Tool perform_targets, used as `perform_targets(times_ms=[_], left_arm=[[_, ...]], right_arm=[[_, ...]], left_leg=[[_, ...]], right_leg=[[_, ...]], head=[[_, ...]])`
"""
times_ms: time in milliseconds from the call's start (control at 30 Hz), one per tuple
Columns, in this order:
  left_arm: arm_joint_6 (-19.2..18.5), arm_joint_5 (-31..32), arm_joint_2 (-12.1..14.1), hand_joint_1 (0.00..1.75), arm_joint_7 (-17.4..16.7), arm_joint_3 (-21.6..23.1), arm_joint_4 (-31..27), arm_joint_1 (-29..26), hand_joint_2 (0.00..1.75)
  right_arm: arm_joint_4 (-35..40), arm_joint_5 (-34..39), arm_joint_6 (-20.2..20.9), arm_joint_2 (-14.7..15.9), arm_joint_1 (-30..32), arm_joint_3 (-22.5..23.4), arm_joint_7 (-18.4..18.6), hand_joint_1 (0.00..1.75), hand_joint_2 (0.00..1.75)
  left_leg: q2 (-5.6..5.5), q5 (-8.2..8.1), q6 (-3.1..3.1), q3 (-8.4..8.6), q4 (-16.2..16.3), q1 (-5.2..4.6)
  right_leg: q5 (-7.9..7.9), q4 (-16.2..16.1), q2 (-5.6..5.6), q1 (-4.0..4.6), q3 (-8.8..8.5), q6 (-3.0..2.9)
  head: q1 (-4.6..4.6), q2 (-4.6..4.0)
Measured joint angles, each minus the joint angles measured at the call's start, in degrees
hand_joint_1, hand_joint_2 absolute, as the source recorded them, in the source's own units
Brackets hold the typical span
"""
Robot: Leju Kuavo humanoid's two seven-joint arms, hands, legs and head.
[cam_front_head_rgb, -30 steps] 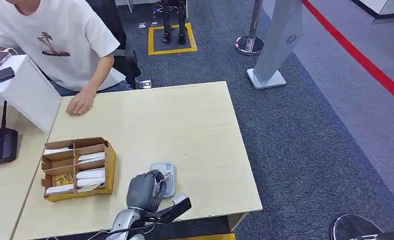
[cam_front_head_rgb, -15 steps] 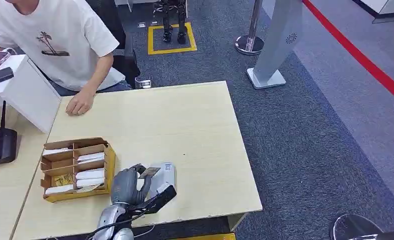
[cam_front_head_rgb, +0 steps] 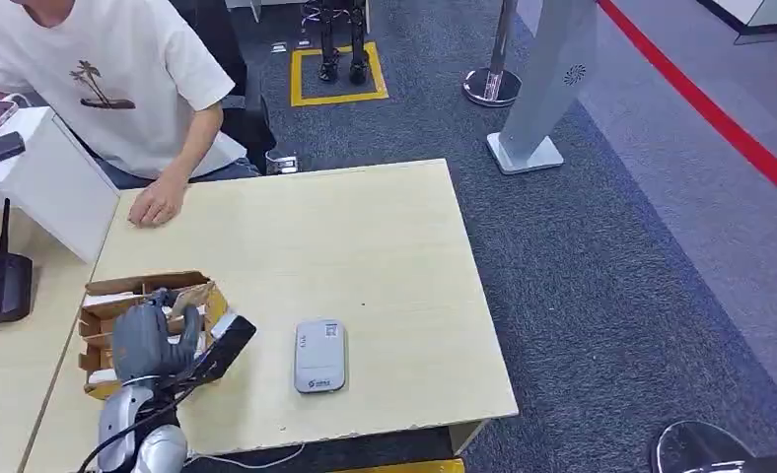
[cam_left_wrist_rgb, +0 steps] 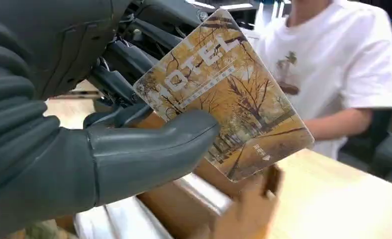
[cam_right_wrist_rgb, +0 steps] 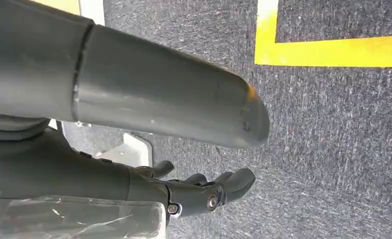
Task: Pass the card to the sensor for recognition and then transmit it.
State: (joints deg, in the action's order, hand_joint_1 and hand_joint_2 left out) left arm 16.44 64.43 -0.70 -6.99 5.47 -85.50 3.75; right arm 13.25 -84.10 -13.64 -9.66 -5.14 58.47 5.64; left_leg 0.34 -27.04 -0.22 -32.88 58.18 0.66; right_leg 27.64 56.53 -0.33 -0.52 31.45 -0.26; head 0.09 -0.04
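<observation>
The yellow hotel key card printed with autumn trees (cam_left_wrist_rgb: 224,94) is pinched between the thumb and dark fingers of the left hand (cam_front_head_rgb: 148,335), which now hangs over the brown cardboard tray of sorted cards (cam_front_head_rgb: 99,296) at the left side of the pale wooden table (cam_front_head_rgb: 385,236). A second ago this hand held the card at the flat grey card reader (cam_front_head_rgb: 319,356); it has since swung away to the left, leaving the reader bare and well apart. I judge the recognition step done and the handover begun, likely toward the person in the white T-shirt (cam_front_head_rgb: 108,79) whose hand rests on the table's far edge. The right hand (cam_right_wrist_rgb: 199,191) hangs over grey carpet, fingers loosely spread, holding nothing.
</observation>
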Motion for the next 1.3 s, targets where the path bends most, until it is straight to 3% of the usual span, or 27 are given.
perform_targets(times_ms=[600, 900, 1300], left_arm=[[-0.2, 3.1, 9.1, 1.75, -0.3, -11.7, -1.3, 2.2, 1.75], [-2.8, 5.0, 13.6, 1.75, -0.7, -14.0, -1.3, 3.9, 1.75], [-5.2, 5.2, 16.0, 1.75, -0.6, -14.3, -1.3, 5.7, 1.75]], right_arm=[[0.0, -0.6, 0.7, 0.2, 0.3, -0.8, 0.3, 0.0, 0.0], [0.0, -0.6, 1.0, 0.2, 0.3, -0.8, 0.3, 0.0, 0.0], [0.0, 0.2, 1.3, 0.2, 0.4, -0.8, 0.2, 0.0, 0.0]], left_leg=[[0.0, 0.02, -0.03, -0.01, 0.0, 0.03], [0.0, 0.02, -0.03, -0.02, 0.0, 0.03], [0.05, 0.01, -0.04, -0.03, 0.0, 0.02]], right_leg=[[0.01, 0.0, 0.02, 0.0, 0.03, -0.01], [0.01, 0.0, 0.03, 0.0, 0.04, -0.02], [0.01, 0.0, 0.09, 0.0, 0.08, -0.02]], head=[[0.02, -0.02], [0.02, 0.0], [0.02, 0.0]])
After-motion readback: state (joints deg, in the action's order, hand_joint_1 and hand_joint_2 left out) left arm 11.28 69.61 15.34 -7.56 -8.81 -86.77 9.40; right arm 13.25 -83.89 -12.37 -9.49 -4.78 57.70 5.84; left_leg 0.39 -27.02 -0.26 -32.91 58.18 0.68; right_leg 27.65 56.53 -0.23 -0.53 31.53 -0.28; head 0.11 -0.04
